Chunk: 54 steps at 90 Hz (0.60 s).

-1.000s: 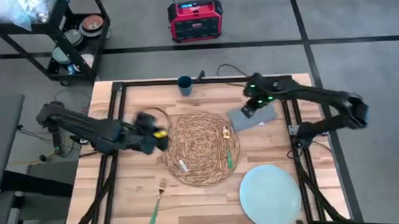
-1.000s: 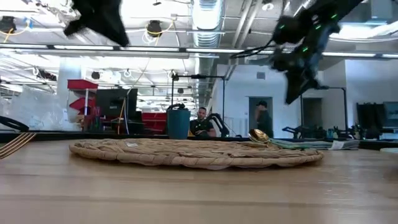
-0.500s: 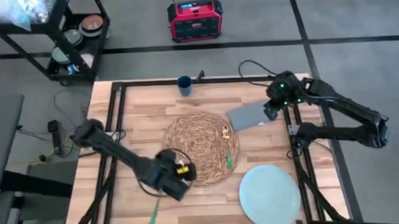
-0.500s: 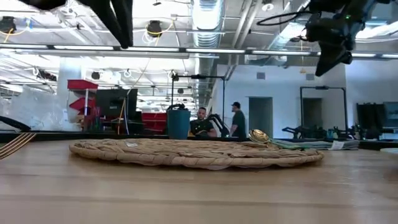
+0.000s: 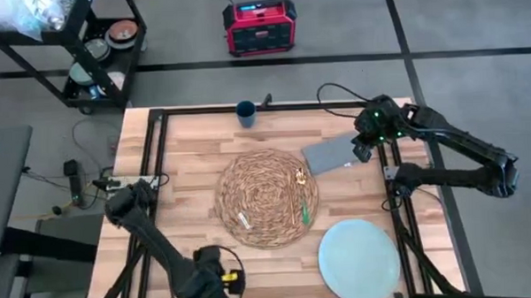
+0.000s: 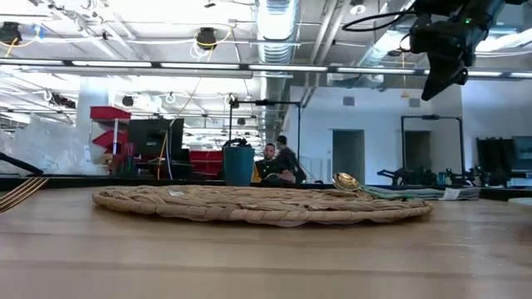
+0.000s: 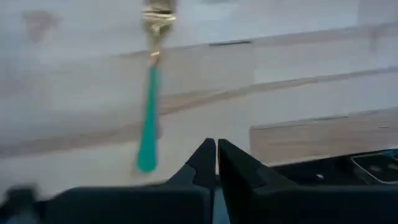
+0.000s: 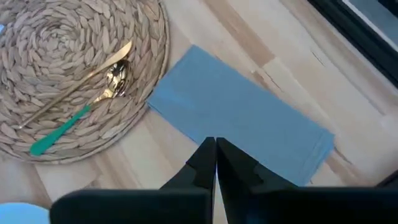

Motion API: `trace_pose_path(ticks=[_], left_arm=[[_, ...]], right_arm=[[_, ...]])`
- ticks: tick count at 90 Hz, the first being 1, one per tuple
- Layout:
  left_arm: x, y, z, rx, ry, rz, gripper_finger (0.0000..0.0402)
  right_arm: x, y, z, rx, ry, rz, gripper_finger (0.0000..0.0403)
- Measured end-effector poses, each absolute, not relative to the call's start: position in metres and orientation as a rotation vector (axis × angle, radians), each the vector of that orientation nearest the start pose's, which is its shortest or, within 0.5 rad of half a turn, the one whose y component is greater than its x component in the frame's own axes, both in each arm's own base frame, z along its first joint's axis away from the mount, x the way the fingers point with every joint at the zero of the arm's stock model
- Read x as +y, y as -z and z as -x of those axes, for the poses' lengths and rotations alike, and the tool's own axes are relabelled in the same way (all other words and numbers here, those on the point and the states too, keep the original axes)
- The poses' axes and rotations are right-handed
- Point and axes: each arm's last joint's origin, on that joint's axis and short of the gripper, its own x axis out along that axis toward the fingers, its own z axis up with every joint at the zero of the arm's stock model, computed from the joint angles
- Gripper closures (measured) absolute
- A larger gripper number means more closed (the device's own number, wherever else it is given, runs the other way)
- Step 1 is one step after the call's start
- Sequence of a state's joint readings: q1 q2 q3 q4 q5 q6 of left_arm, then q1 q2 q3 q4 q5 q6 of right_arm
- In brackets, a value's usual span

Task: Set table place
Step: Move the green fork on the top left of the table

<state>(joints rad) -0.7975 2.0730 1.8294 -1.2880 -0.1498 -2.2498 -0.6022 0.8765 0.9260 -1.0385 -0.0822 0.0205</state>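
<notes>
High view: the woven placemat (image 5: pixel 267 198) lay at the centre of the table (image 5: pixel 186 161), a spoon (image 5: pixel 301 199) on its 3 o'clock edge. The plate (image 5: pixel 359 259) sat off the mat at 5 o'clock, the napkin (image 5: pixel 334 154) at 2 o'clock.

Low view: the mat lay flat.

Left wrist view: the left gripper (image 7: pixel 216 155), fingers pressed together and empty, hung above the fork (image 7: pixel 151 93).

Right wrist view: the right gripper (image 8: pixel 215 152), likewise closed and empty, hung over the napkin.

Most of the setting seemingly remained undone.
</notes>
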Motion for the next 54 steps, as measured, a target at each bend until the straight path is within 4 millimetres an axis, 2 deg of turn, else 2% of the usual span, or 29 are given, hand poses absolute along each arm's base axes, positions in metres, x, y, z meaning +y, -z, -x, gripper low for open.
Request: trace_pose_path(ticks=[10, 18, 25, 41, 54], left_arm=[[-0.29, -0.213, -0.29, 1.091, -1.146, 1.089, 0.0393], [-0.287, -0.203, -0.292, 1.127, -1.228, 1.06, 0.0377], [-0.281, -0.205, -0.295, 1.122, -1.255, 1.064, 0.0359], [-0.264, -0.225, -0.292, 1.091, -1.326, 1.082, 0.032], [-0.264, -0.213, -0.286, 1.117, -1.393, 1.072, 0.0309]], right_arm=[[-0.08, -0.298, -0.122, 0.942, 0.452, -0.323, 0.0403], [-0.079, -0.298, -0.122, 0.937, 0.396, -0.322, 0.0403], [-0.079, -0.298, -0.123, 0.933, 0.373, -0.326, 0.0403], [-0.076, -0.297, -0.123, 0.931, 0.289, -0.354, 0.0403], [-0.074, -0.297, -0.122, 0.946, 0.259, -0.338, 0.0403]])
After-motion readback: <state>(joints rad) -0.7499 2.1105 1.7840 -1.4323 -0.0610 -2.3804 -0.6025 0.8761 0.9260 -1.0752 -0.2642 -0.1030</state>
